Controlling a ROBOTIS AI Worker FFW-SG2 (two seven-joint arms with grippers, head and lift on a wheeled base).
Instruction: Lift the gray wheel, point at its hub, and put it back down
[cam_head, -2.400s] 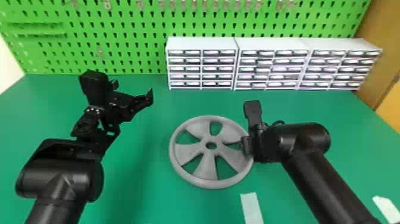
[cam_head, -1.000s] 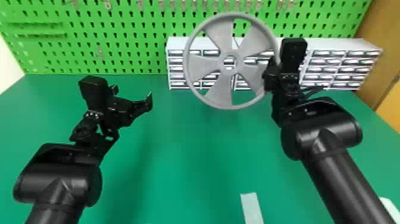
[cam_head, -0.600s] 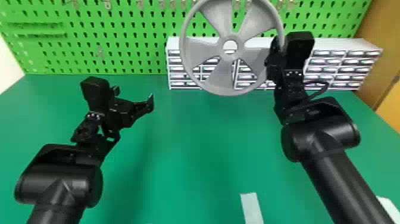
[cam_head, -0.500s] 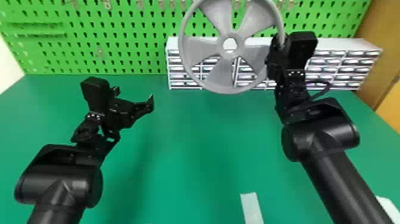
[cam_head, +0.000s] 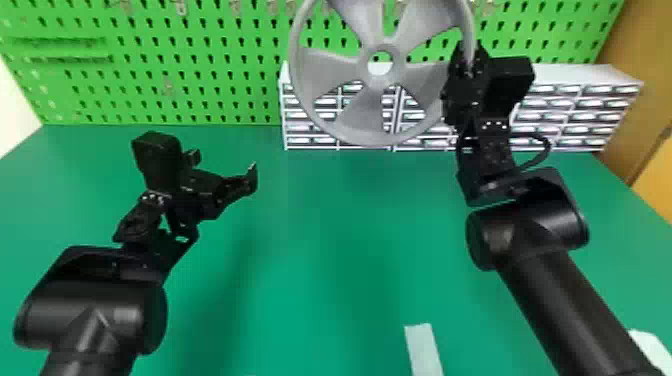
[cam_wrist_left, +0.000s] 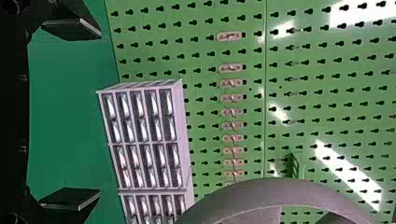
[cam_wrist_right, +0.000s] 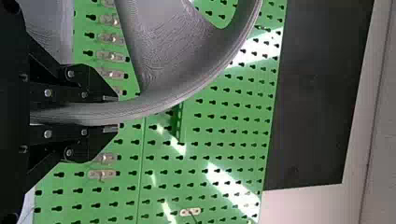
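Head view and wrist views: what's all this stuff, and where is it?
Wheel: one, gray, above the tabletop
Pegboard: one, green, at the back
Fittings: several, metallic, on the pegboard
Drawer units: one row, whitish, before the pegboard
Tabletop: one, green, below
Strips: two, white, on the tabletop
Side panel: one, brown, right
Dark panel: one, blackish, beside the pegboard
Left arm: one, black, left, jaws open
Right arm: one, black, right, jaws gripping the wheel's rim

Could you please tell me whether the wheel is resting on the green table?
No, the right hand holds the wheel up off the table.
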